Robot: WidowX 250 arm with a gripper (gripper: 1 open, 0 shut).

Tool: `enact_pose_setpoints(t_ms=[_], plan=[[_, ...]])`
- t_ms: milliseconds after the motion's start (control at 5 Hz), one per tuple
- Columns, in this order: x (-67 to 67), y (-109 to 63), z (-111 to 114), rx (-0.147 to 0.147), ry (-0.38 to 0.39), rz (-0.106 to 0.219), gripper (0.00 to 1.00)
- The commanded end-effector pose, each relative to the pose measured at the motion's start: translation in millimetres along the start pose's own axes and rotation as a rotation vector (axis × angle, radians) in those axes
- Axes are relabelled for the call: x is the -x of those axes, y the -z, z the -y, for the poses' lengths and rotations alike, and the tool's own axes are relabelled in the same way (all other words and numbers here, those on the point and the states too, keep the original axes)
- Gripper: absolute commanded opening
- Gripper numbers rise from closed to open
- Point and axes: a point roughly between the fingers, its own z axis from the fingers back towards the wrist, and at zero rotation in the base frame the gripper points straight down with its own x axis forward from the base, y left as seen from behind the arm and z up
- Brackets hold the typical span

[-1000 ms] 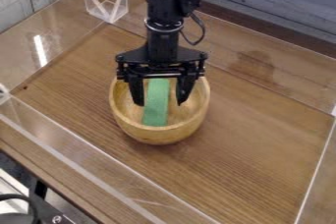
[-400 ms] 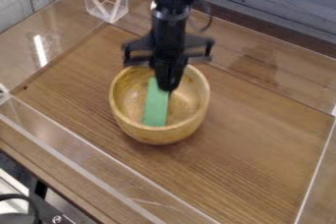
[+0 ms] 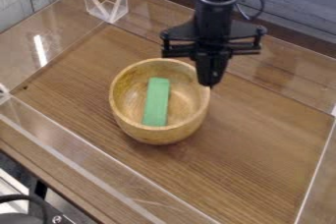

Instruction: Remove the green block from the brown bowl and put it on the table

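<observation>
The pincer [image 3: 210,75] is clenched on nothing visible; open it before descending astride the green block [image 3: 157,102].

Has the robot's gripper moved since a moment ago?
Yes: the gripper was above the bowl; now it has shifted right and back, to the bowl's far right rim.

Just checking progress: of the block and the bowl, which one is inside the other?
The green block; it lies inside the brown bowl, while the bowl sits directly on the table.
</observation>
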Motion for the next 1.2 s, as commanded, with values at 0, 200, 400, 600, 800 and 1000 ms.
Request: enact_pose_setpoints(t_ms=[0,200,400,600,800,1000], plan=[[2.5,-12.0,-15,0.03,-0.007,0.045,1.0],[2.8,-12.2,-31,0.03,-0.014,0.056,1.0],[-0.3,-8.4,-38,0.035,0.0,0.061,0.0],[-1.5,-3.0,-39,0.031,0.012,0.059,0.0],[-3.8,7.0,-45,0.031,0.047,0.06,0.0],[0.3,15.3,-26,0.059,0.171,0.063,0.0]])
